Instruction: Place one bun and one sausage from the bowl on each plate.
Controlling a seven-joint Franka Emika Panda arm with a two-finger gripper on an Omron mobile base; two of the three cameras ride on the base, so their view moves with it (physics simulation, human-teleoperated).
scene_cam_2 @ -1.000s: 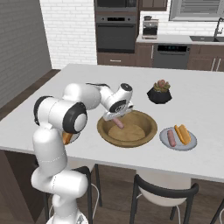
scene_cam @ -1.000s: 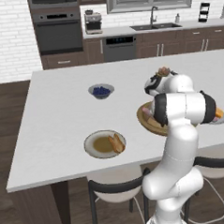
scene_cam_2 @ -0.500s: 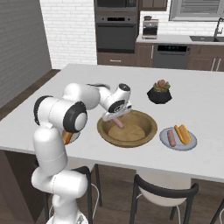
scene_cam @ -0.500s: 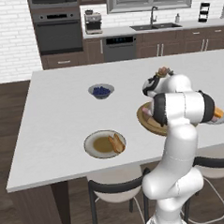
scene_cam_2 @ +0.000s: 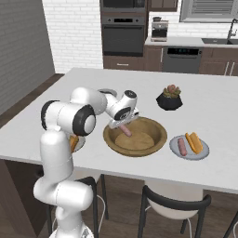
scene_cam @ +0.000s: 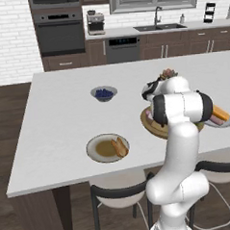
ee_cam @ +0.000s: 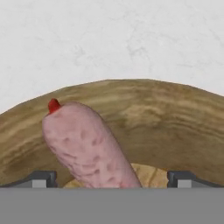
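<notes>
The wooden bowl [scene_cam_2: 151, 139] sits on the island in front of me, with one pink sausage [scene_cam_2: 124, 131] lying in it near the left wall. My gripper [scene_cam_2: 122, 123] hangs open just over that sausage. In the hand view the sausage [ee_cam: 85, 146] lies between the two fingertips [ee_cam: 41, 178], not pinched, against the bowl's wall [ee_cam: 175, 127]. The right plate [scene_cam_2: 201, 154] holds a sausage [scene_cam_2: 181, 146] and a bun [scene_cam_2: 193, 142]. The left plate [scene_cam: 97, 149] holds a bun [scene_cam: 120, 146]. In the left base view my arm hides most of the bowl [scene_cam: 150, 125].
A small grey bowl of blue berries [scene_cam: 104, 93] stands toward the far left of the island. A black pot with a plant [scene_cam_2: 170, 97] stands behind the wooden bowl. Stools are tucked under the island's near edge.
The hand has sunk slightly toward the sausage in the bowl. The jaws have stayed wide, and nothing else has moved.
</notes>
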